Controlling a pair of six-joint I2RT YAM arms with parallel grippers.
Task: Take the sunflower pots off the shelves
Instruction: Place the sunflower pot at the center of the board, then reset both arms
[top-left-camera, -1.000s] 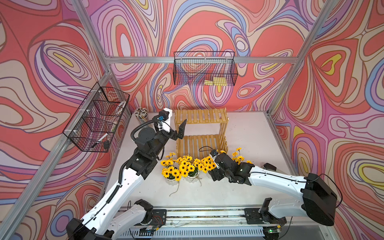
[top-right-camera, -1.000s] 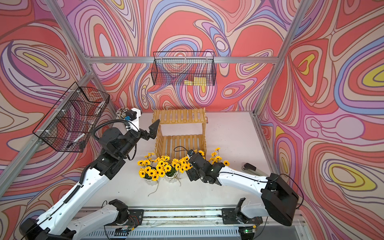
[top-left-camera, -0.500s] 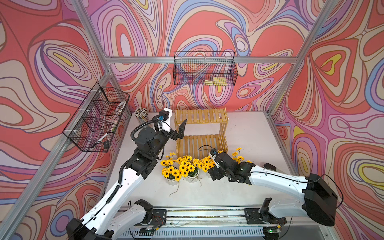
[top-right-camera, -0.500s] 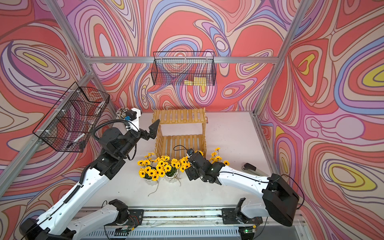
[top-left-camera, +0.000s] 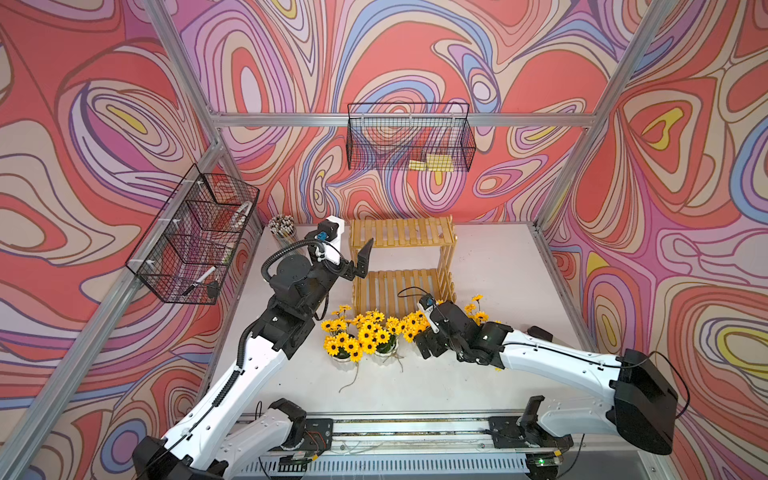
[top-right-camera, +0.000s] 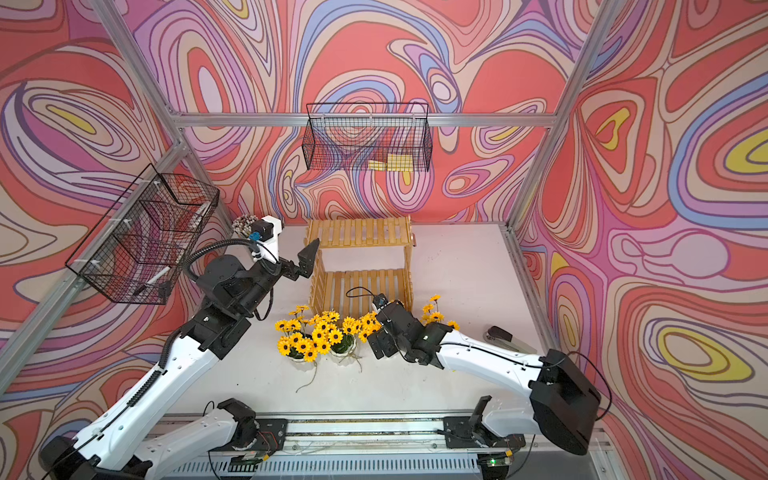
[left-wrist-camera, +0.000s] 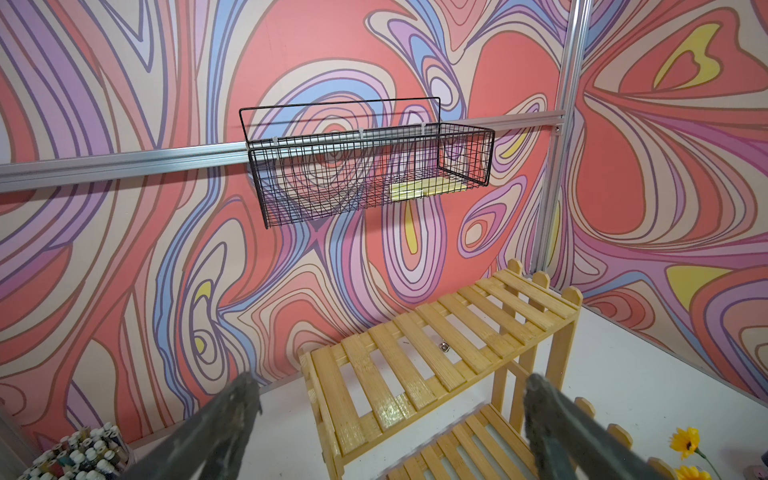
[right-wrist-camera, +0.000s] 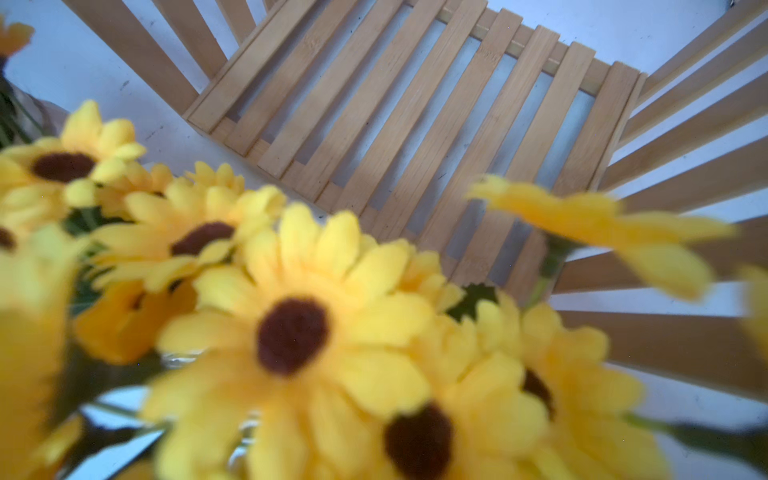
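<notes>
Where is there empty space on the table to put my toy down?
Bare table lies between the shelves and the right wall, and between the sunflower pots and the front rail. Both shelf tiers look almost bare too. It is crowded just in front of the shelves, with pots and the right arm.

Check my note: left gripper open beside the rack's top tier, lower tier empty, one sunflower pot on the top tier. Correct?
One error: the top tier holds no pot; the left wrist view shows it pot-free. The sunflower pots stand on the table in front. The left gripper is open beside that tier, and the lower tier is empty.
</notes>
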